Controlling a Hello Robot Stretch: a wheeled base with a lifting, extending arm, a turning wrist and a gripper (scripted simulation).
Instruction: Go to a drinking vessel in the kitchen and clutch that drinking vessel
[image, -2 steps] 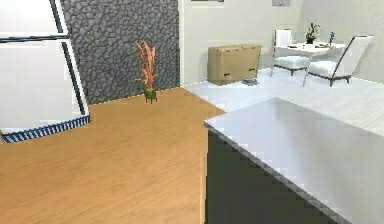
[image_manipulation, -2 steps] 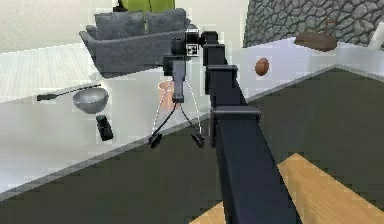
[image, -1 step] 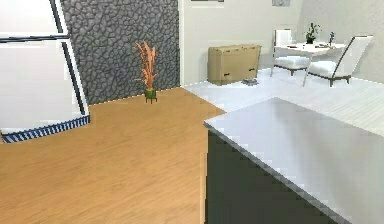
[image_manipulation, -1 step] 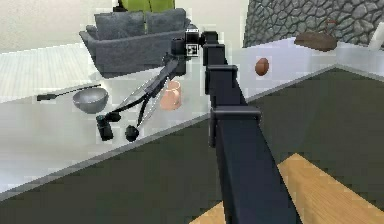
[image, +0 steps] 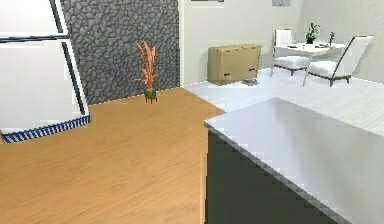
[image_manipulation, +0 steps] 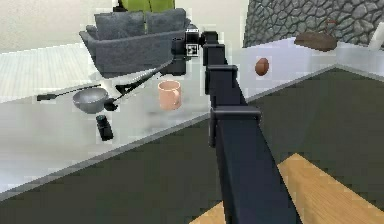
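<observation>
One salmon-pink cup (image_manipulation: 170, 95) stands upright on the pale counter (image_manipulation: 60, 150) in the arm side view. It sits just nearer the counter's edge than the gripper (image_manipulation: 145, 78), whose fingers slant away toward a ladle (image_manipulation: 90, 98). I cannot tell whether they touch the cup, hold anything, or how they stand. The forward view offers a grey worktop (image: 300, 150), a fridge (image: 35, 70) and a potted plant (image: 148, 70).
</observation>
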